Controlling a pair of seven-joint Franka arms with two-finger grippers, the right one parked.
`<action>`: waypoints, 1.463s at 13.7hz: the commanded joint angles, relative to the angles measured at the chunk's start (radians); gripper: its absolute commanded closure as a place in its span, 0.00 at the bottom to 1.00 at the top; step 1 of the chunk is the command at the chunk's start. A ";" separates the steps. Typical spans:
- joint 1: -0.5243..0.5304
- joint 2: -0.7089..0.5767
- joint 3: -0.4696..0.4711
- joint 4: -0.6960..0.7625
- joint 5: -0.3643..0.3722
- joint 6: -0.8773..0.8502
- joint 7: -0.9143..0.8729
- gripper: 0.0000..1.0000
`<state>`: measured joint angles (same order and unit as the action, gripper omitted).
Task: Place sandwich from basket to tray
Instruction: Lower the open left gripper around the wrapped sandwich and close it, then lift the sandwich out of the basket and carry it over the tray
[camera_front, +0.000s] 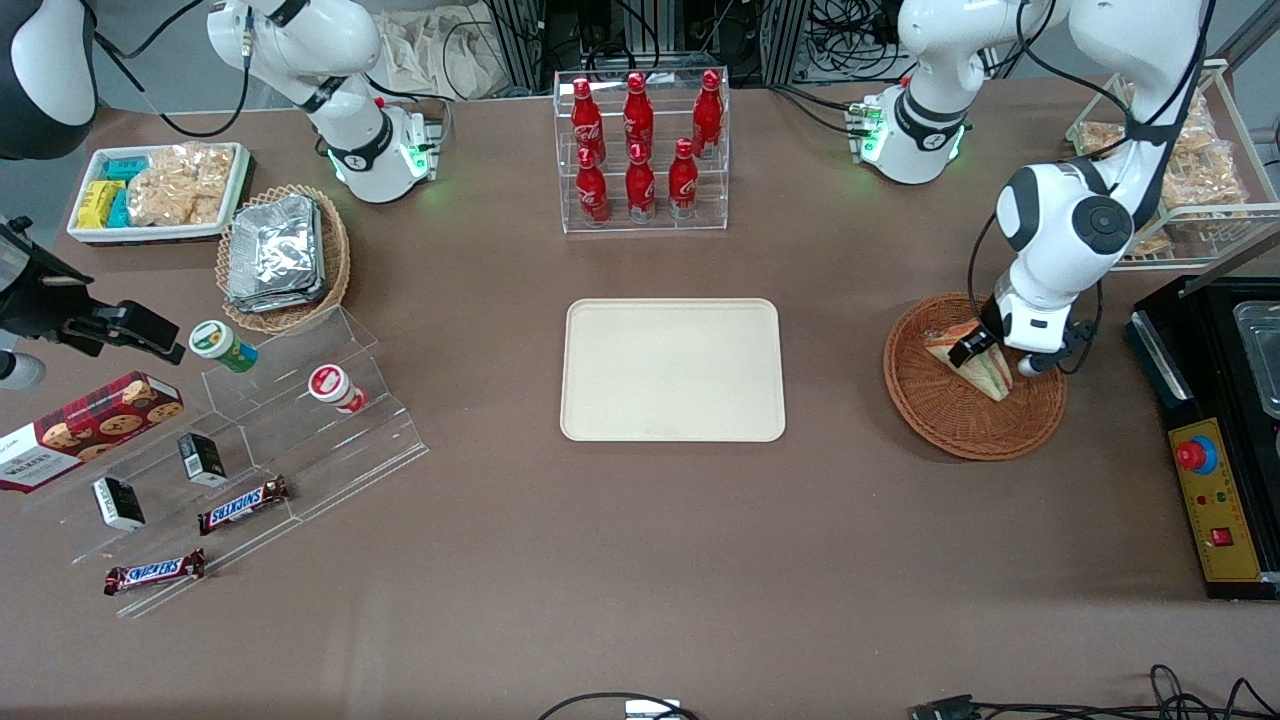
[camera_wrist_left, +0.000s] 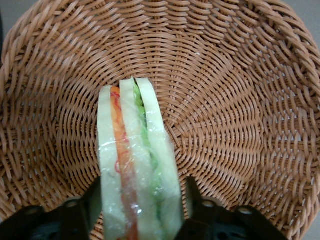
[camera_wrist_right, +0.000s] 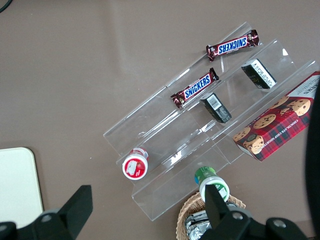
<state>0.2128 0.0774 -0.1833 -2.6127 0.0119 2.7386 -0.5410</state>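
A brown surface (camera_front: 640, 560) carries everything here. Near its middle lies the cream tray (camera_front: 672, 370), flat and bare, with a clear rack of red bottles (camera_front: 641, 150) farther from the front camera than the tray. Toward the working arm's end of the surface sits the round brown basket (camera_front: 960, 425), well apart from the tray; beside it, at the very end, stands a black control box (camera_front: 1215, 500) with a red button, and farther from the camera than the basket is a wire rack holding snack bags (camera_front: 1195, 170). Toward the parked arm's end there is a stepped clear display stand (camera_front: 250, 460) with chocolate bars, small dark boxes and two little cups, a red cookie box (camera_front: 85, 428) beside it, a lighter basket of foil packets (camera_front: 283, 258), and a white tray of snacks (camera_front: 160, 190). The sandwich (camera_wrist_left: 137, 165) is inside the brown basket, standing on edge with its cut face up, so the orange and green filling shows between the pale bread slices under clear wrap. The gripper (camera_front: 985, 352) is down in the basket with a finger on each flat side of the sandwich, still open but closing; in the wrist view the black fingers (camera_wrist_left: 195, 200) stand at both sides of the bread while the woven basket floor spreads around the wedge.
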 joint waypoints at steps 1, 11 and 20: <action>0.000 -0.036 -0.002 -0.006 0.013 0.006 -0.014 1.00; -0.015 -0.179 -0.065 0.288 0.062 -0.549 0.265 1.00; -0.105 -0.113 -0.311 0.463 0.042 -0.606 0.268 1.00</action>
<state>0.1525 -0.0837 -0.4839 -2.2075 0.0578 2.1620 -0.2832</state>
